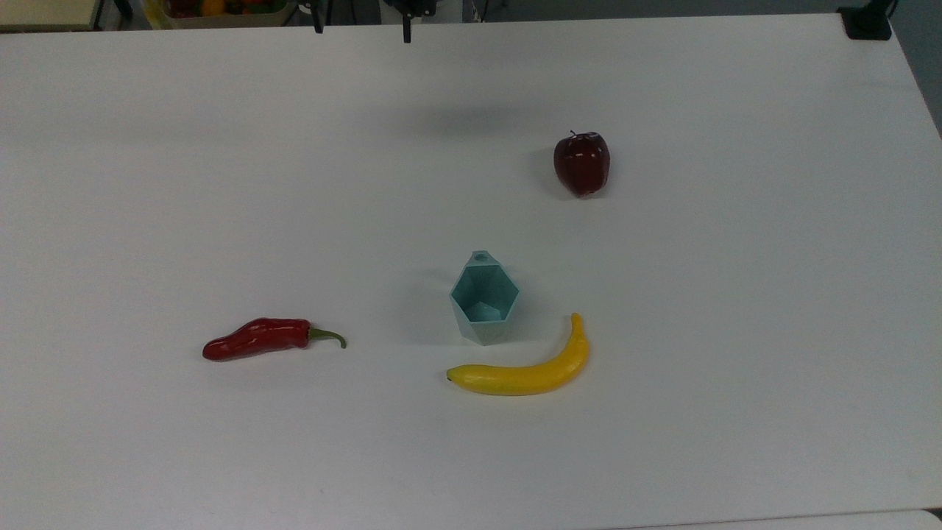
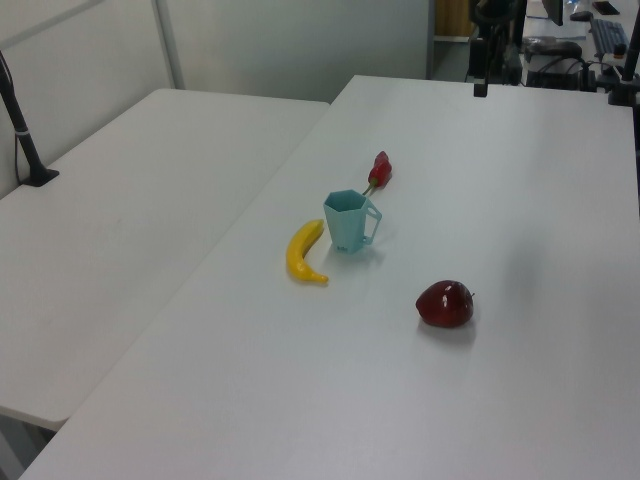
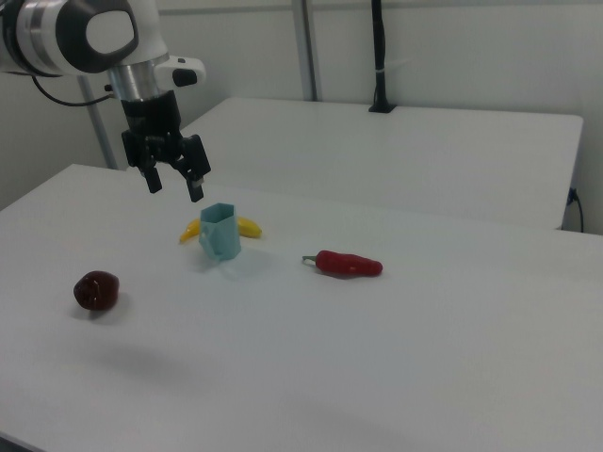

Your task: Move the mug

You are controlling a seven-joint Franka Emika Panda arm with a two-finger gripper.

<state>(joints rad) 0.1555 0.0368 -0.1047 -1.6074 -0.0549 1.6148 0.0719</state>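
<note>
The mug (image 1: 483, 298) is a pale teal faceted cup standing upright on the white table (image 1: 147, 184), a little right of centre in the top view, its tab handle pointing to the far side. It also appears in the left view (image 2: 350, 220) and the right view (image 3: 220, 233). My gripper (image 3: 174, 184) hangs open and empty well above the table, up and to the left of the mug in the right view. In the top view the gripper (image 1: 362, 26) pokes in at the top edge, far from the mug.
A yellow banana (image 1: 526, 368) lies just in front of the mug. A red chili pepper (image 1: 257, 338) lies toward the top view's left, and a dark red apple (image 1: 581, 163) sits toward the back right. A black clamp (image 1: 867, 22) grips the far right corner. A second table (image 2: 130, 200) adjoins.
</note>
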